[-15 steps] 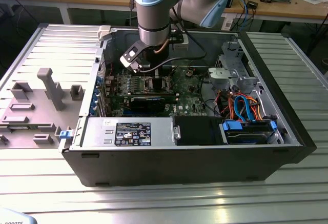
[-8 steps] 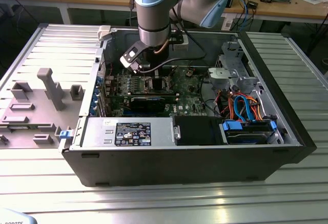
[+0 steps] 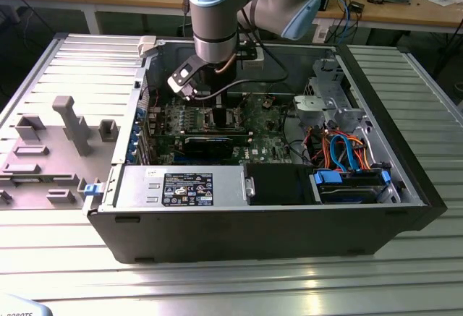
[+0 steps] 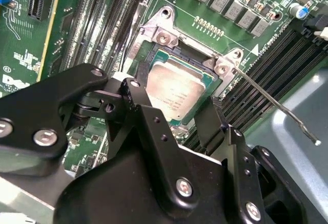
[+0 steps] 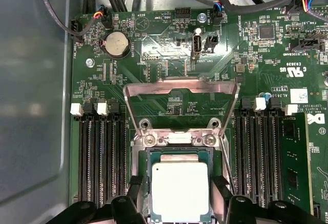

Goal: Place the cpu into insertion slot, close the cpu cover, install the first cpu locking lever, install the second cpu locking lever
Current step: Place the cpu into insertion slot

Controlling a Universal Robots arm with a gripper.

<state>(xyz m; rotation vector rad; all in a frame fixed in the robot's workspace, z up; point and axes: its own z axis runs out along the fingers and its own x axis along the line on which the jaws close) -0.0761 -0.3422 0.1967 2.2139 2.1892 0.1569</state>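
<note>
One open computer case (image 3: 253,236) takes the middle of the exterior view, and the arm (image 3: 213,12) reaches into it from twelve o'clock, with the gripper (image 3: 210,103) low over the motherboard (image 5: 154,44). A thin metal cover (image 5: 182,85) stands swung up off the socket (image 5: 179,155), and the chip (image 5: 180,188) lies inside that socket, flat as far as I can judge, with a narrow dark border round it. The gripper is part open: its black fingers (image 5: 135,193) stand either side of the chip, just beside its edges, and I cannot tell whether they touch it. The step in hand looks like grasping the chip to lift it out, and it seems only just starting. To do it well, I would want the chip level and square to the socket, no corner riding up first, no hard push downward, and the fingers kept from dragging it askew. One thin lever (image 4: 266,102) juts out from a socket corner, near the gripper's body, and could catch on it. Round the work, a ribbed metal table (image 3: 231,287) carries the case; wooden benches (image 3: 405,9) strewn with odds and ends run along twelve o'clock, a grey tray of blocks (image 3: 43,164) sits at nine o'clock, and blue and orange cables (image 3: 347,150) bunch at three o'clock inside the case.
</note>
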